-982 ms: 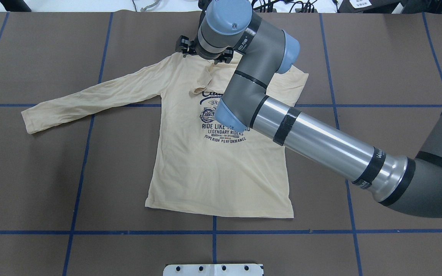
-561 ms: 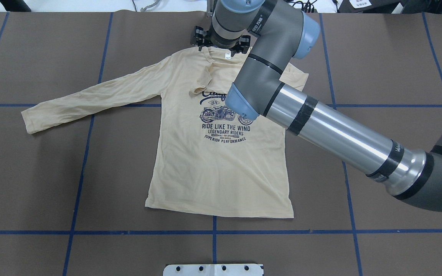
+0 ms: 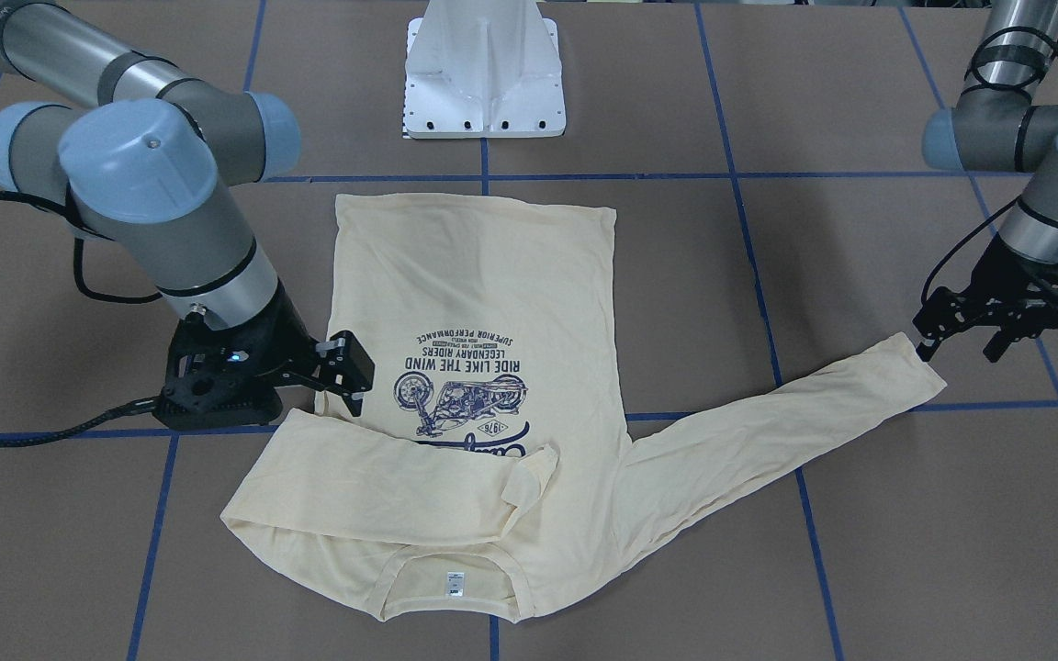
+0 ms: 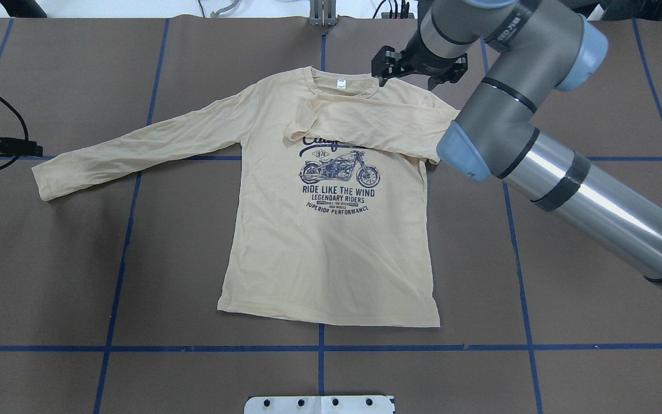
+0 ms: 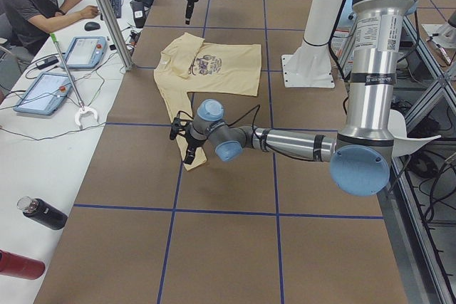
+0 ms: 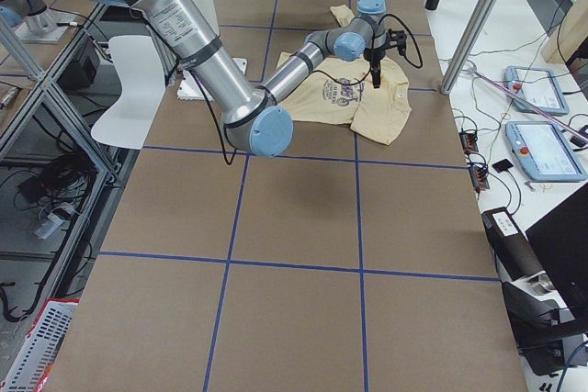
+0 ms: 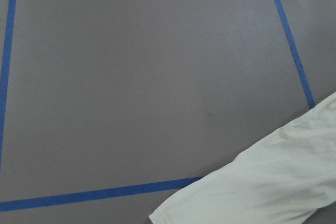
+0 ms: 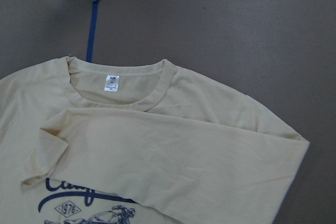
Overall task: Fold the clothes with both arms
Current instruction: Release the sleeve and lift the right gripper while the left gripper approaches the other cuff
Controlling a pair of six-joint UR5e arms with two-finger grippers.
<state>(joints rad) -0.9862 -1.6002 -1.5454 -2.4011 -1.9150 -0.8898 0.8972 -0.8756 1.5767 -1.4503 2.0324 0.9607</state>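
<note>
At the left end of the brown paper-covered table (image 4: 49, 259), which is marked with blue tape lines (image 4: 423, 347), the left arm's black two-finger gripper (image 3: 961, 345) hangs low with its jaws spread apart. It grips nothing and sits just beside the cuff (image 3: 922, 369) of the outstretched sleeve (image 4: 135, 144), not touching it.

That sleeve belongs to the pale cream-yellow long-sleeved T-shirt of thin fabric (image 4: 331, 259). The T-shirt lies flat and print-side up in the middle of the table. Its collar points to the far edge and its hem to the robot's edge, where the white metal pedestal base (image 4: 319, 404) stands. The small white neck label (image 4: 341, 84) shows inside the collar. The navy motorcycle print (image 4: 337, 184) reads upright from the robot's side.

The other sleeve (image 4: 377, 123) is folded in across the chest and covers the top of the print, with its cuff near the middle below the collar.

Right of the collar, the right arm's black two-finger gripper (image 3: 343, 367) hovers at the shirt's shoulder edge. Its jaws are parted and it holds no fabric.
</note>
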